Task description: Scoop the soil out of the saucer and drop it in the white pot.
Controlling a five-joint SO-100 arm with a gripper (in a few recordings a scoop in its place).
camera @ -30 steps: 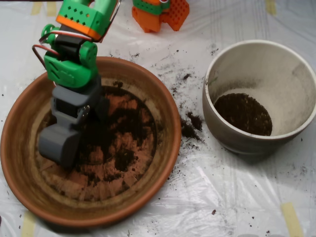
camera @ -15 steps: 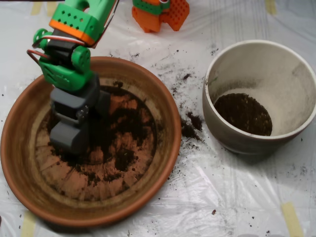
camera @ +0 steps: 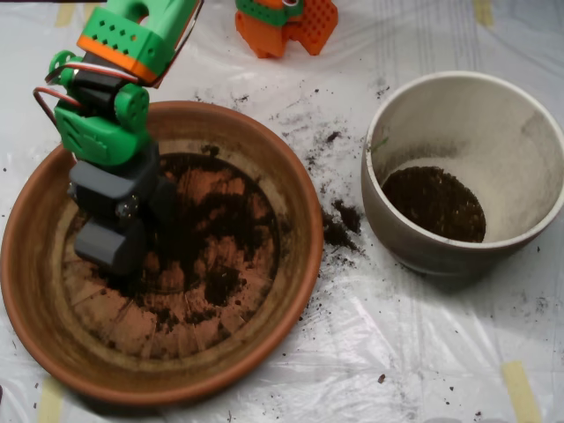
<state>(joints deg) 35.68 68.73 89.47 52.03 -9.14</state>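
Soil [camera: 211, 238] in saucer [camera: 291, 291], spilled crumbs [camera: 339, 225] beside white pot [camera: 423, 251]

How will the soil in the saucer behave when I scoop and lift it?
The soil looks loose and crumbly, so it probably won't hold together. It lies thin across the saucer, so loads will likely be small. Crumbs scattered beside the white pot suggest it spills easily.

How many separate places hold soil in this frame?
3: a thin scatter across the saucer base around the claw, a dark patch at the bottom of the white pot, and spilled soil on the plastic sheet between them. The claw may hide more.
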